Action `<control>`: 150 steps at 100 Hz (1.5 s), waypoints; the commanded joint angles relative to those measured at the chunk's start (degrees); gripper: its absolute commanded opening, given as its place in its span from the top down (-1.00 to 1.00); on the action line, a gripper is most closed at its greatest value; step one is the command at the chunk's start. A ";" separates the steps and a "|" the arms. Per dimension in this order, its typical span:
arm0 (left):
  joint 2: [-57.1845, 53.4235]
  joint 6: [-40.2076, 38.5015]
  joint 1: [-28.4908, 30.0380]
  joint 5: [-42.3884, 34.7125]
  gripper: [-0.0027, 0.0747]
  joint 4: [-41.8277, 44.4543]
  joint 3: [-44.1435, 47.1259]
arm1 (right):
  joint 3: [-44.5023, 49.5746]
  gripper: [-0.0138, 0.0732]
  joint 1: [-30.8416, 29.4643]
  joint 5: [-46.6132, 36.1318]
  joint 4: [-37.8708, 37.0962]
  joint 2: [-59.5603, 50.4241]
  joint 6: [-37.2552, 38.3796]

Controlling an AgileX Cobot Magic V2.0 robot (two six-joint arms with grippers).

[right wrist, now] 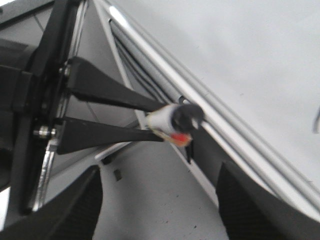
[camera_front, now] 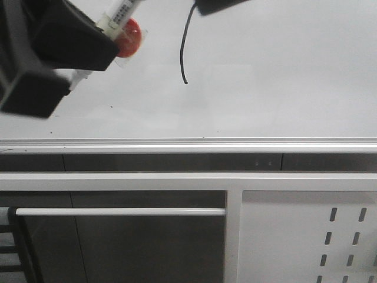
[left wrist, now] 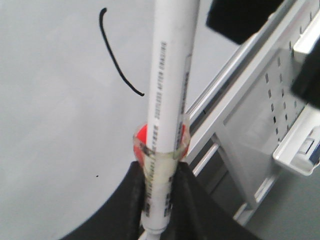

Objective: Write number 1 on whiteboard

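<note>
The whiteboard filled the upper half of the front view, with its silver rail running along the lower edge and a pale slotted panel standing below at the right. A white horizontal bar was seen below the rail at the left.

Much of the left arm was cut off by the upper left corner of the front view, so that only dark blocks of the left gripper were made out. In the left wrist view the dark fingers were seen clamped around a white marker, wrapped with clear tape and backed by a red piece. The marker's tip was cut off at the picture's edge, and whether it touched the board could not be told.

Of the right gripper only the two blurred dark fingertips were shown in its own wrist view, set well apart with nothing between them. A dark part at the front view's upper edge hid the top of the stroke.

The number 1 was seen as a thin black, slightly curved line on the board, just to the right of the marker and apart from it. A few tiny black specks were scattered on the board.
</note>
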 commanded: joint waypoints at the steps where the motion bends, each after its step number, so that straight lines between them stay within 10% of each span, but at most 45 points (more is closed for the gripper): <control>1: -0.98 -10.98 -0.17 1.40 0.98 4.68 -1.97 | -1.81 -0.29 -2.88 -3.45 -0.74 -3.68 -0.02; 21: -0.87 -27.20 -0.17 1.66 0.98 8.46 -0.69 | -1.81 0.07 -9.47 0.50 -4.35 -11.89 -0.02; 40: 0.25 -42.42 -3.60 8.61 0.98 14.35 3.63 | -1.69 0.86 -14.02 6.81 -10.23 -17.83 -0.02; 78: 11.73 -66.36 -17.99 40.53 0.98 24.51 8.54 | 7.10 0.86 -15.44 3.11 -12.08 -26.96 0.12; 150: 18.00 -73.82 -6.33 40.85 0.98 24.96 7.62 | 8.99 0.86 -15.44 4.94 -15.89 -28.97 0.12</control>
